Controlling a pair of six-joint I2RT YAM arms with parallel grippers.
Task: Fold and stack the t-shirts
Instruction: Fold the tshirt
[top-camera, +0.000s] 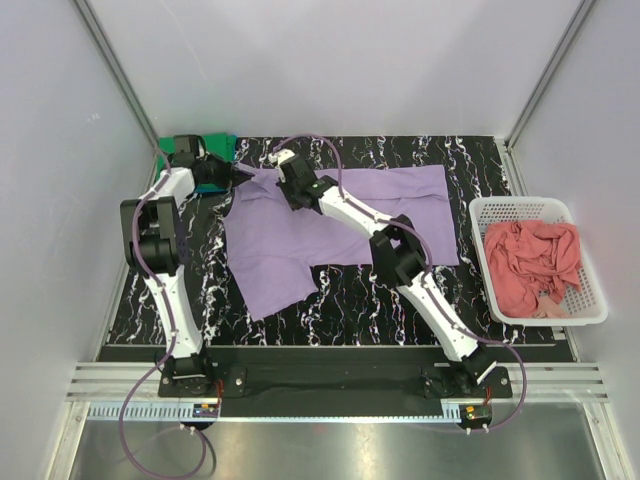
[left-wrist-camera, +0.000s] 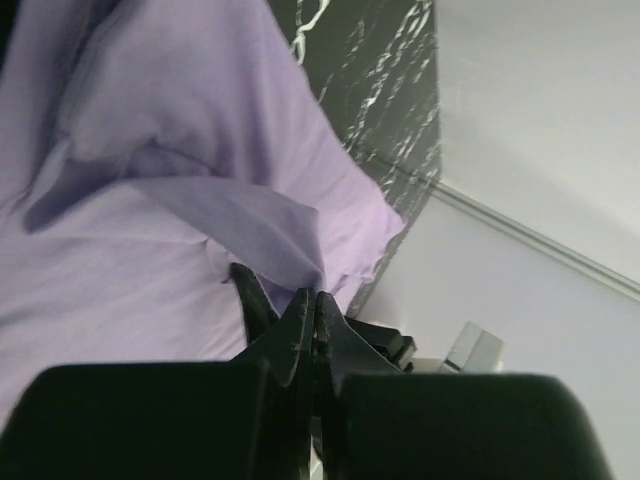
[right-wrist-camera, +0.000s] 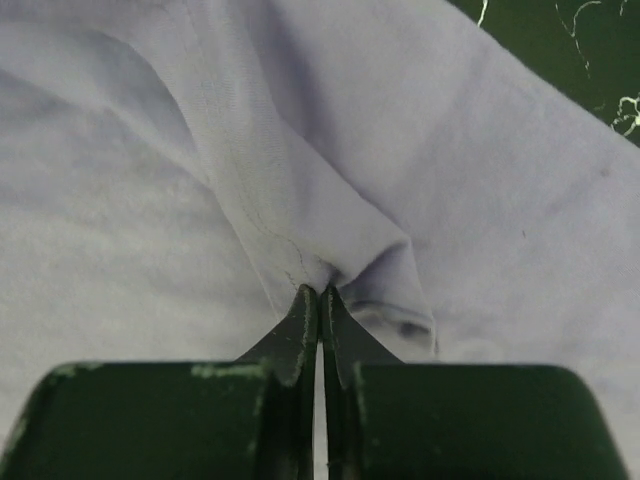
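Observation:
A light purple t-shirt (top-camera: 330, 225) lies spread on the black marbled table (top-camera: 400, 300). My left gripper (top-camera: 243, 174) is at its far left edge, shut on a fold of the purple cloth (left-wrist-camera: 290, 250). My right gripper (top-camera: 285, 163) is on the shirt's far left part, in from the edge, shut on a pinched ridge of the same cloth (right-wrist-camera: 330, 250). A folded bright green t-shirt (top-camera: 185, 147) sits at the far left corner behind the left arm. A salmon pink t-shirt (top-camera: 535, 262) lies crumpled in the basket.
The white lattice basket (top-camera: 590, 310) stands at the table's right edge. White enclosure walls (top-camera: 350, 60) close off the back and both sides. The table's far edge (left-wrist-camera: 420, 180) runs close beside the left gripper.

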